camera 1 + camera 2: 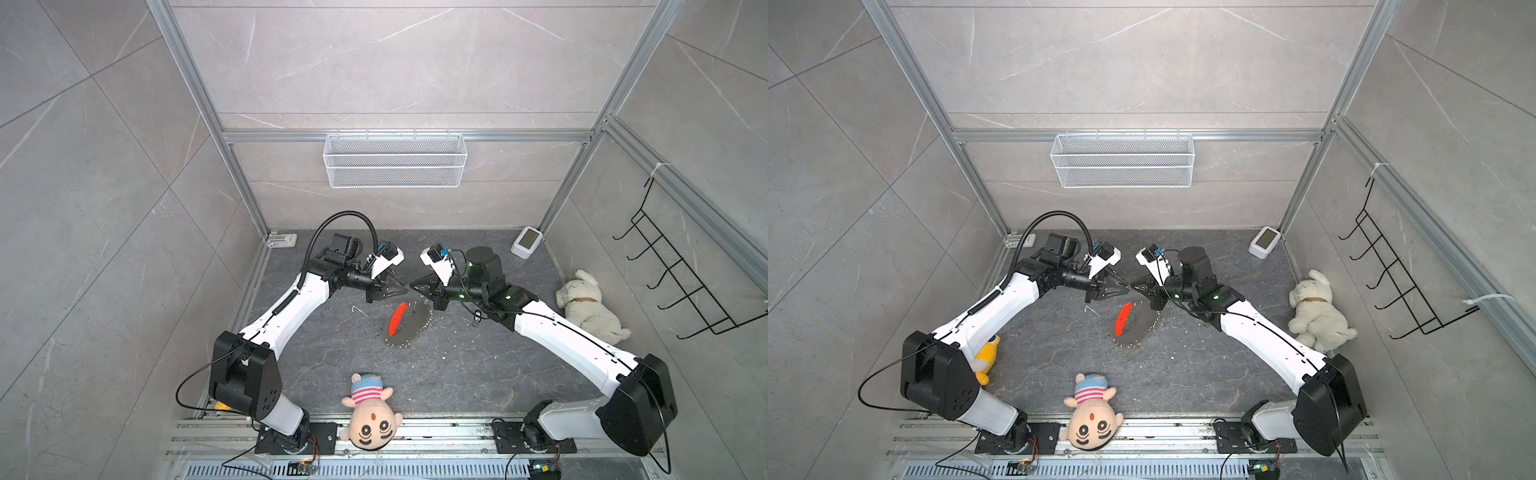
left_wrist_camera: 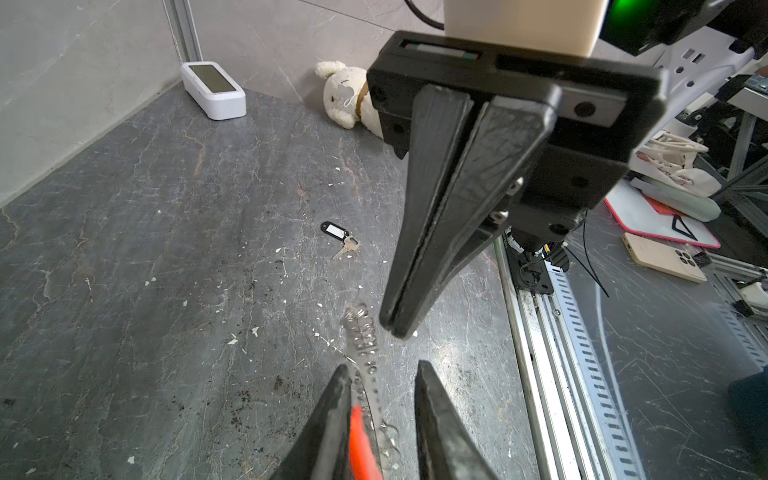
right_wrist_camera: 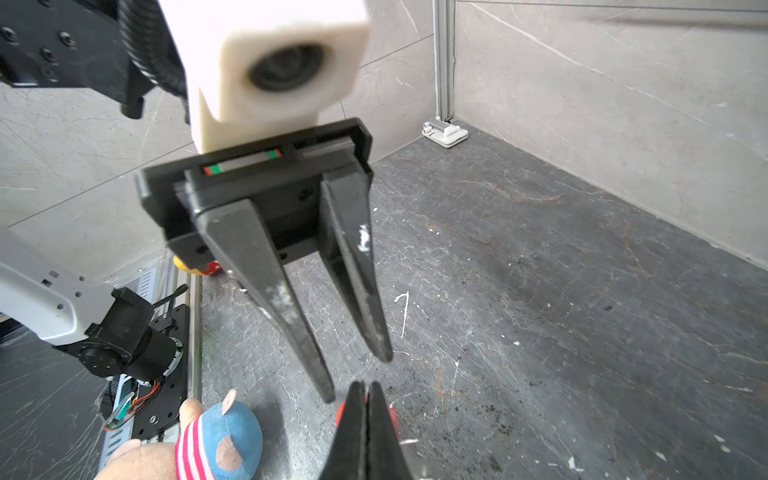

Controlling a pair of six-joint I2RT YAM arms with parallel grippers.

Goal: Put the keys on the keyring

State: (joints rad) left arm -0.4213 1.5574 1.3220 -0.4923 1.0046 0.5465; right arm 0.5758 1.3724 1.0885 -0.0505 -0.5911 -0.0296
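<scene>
The keyring (image 1: pixel 422 326), a metal loop strung with small silver rings plus a red segment (image 1: pixel 397 319), sits mid-floor in both top views. My left gripper (image 2: pixel 383 365) hovers over it, open. The loop (image 2: pixel 365 353) shows between the jaws, its red segment (image 2: pixel 361 440) beside one finger with a gap to the other. My right gripper (image 3: pixel 367 385) is shut and empty. It faces the left gripper (image 3: pixel 356 378) tip to tip, and its tip (image 2: pixel 395 328) is just beside the loop's ringed end. The keys (image 2: pixel 340 239), black tag and small metal key, lie on the floor under the right arm (image 1: pixel 478 314).
A thin white bent wire (image 1: pixel 358 309) lies left of the keyring. A doll (image 1: pixel 372 415) rests at the front rail, a white plush dog (image 1: pixel 590 307) by the right wall and a yellow plush (image 1: pixel 986 357) under the left arm. A white device (image 1: pixel 527 242) stands at the back right.
</scene>
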